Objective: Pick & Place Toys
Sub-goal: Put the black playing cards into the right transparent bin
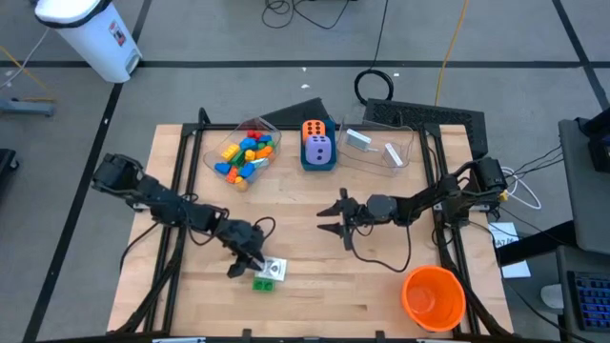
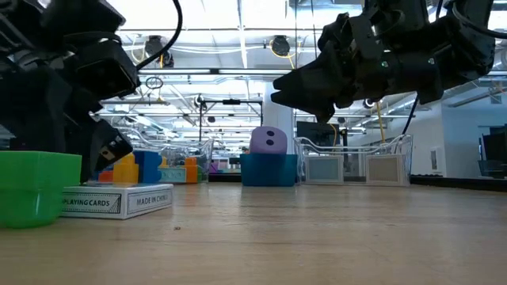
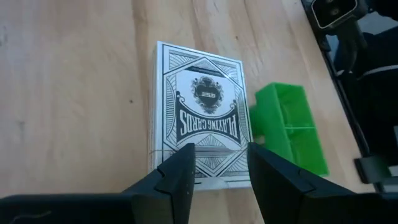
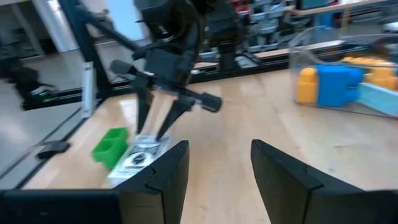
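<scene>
The left gripper (image 1: pixel 246 259) hangs just over the near end of a boxed deck of playing cards (image 3: pixel 199 118) that lies flat on the wooden table (image 1: pixel 315 295). In the left wrist view its two dark fingers (image 3: pixel 180 180) stand apart with a gap between them, and the deck's lower edge shows in that gap; they clamp nothing, and whether the tips touch the box cannot be told. A green brick (image 3: pixel 289 127) lies just beside the deck, on its long side, hollow side up. In the low view the same deck (image 2: pixel 119 200) rests flat with the brick (image 2: pixel 36 188) at its end (the print on the box edge reads "PLAYING CARDS").

The right gripper (image 1: pixel 335 217) hovers above the middle of the table, well apart from the deck, its fingers (image 4: pixel 168 174) spread and empty, pointing toward the left arm.

At the far side of the table a clear tub (image 1: pixel 214 143) holds a heap of coloured bricks (image 1: pixel 246 155). Next to it a blue box (image 1: pixel 318 163) carries an orange die (image 1: pixel 315 130) and a purple die (image 1: pixel 319 150). A second clear tub (image 1: pixel 416 145) holds small white cards (image 1: pixel 357 140). A big orange cup (image 1: pixel 434 297) stands at the near right corner.
</scene>
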Controlling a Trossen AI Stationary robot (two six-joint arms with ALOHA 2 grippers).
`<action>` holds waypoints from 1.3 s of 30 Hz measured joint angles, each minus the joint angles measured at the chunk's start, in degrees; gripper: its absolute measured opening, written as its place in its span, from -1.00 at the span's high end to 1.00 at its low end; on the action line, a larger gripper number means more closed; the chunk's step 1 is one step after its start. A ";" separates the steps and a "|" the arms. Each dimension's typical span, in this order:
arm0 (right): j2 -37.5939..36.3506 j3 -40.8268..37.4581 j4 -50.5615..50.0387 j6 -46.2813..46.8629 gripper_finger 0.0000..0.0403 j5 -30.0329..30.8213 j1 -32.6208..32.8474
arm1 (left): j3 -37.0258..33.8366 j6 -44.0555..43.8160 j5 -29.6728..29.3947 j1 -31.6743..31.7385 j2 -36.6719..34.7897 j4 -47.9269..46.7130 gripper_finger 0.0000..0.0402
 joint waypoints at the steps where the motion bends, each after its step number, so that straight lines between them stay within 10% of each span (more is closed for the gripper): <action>1: 0.00 0.00 0.00 0.00 0.18 1.10 0.11 | 0.00 0.81 0.68 0.60 0.00 0.05 0.24; 19: 0.00 0.00 0.00 -0.02 0.18 6.35 0.63 | 3.01 15.64 3.73 11.68 0.07 1.38 0.24; 25: 0.00 0.00 0.00 1.08 0.18 6.18 0.63 | 3.48 11.88 12.71 10.19 0.04 -3.52 0.24; 39: 0.00 0.00 -0.80 1.46 0.18 6.18 0.63 | 3.50 6.88 6.56 2.58 -0.02 -8.77 0.24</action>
